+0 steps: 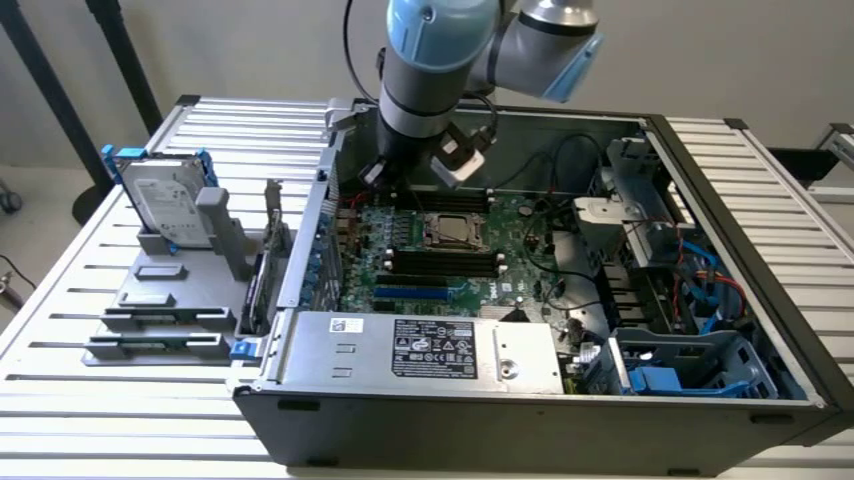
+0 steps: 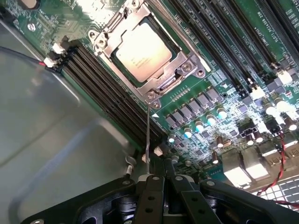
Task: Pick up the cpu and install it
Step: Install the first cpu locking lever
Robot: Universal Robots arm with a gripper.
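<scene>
Down on the green motherboard, see the cpu seated flat in its socket beyond the gripper with jaws pressed together on nothing evident, and judge it light, stiff, slick-topped, fragile, best held by opposite rim edges.

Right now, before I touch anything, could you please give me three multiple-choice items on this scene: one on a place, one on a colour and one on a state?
1. Where does the cpu lie?
A. In the socket on the motherboard
B. Outside the computer, on the slats
C. Held in the air above the board

2. What colour is the bracket on the hard drive?
A. Red
B. Blue
C. Yellow

3. How does the gripper stand?
A. Wide open
B. Shut
C. Clamped on the hard drive

Answers: 1 A, the silver chip sits framed in the socket; 2 B, blue edges show around the drive; 3 B, its fingers meet above the board.
</scene>
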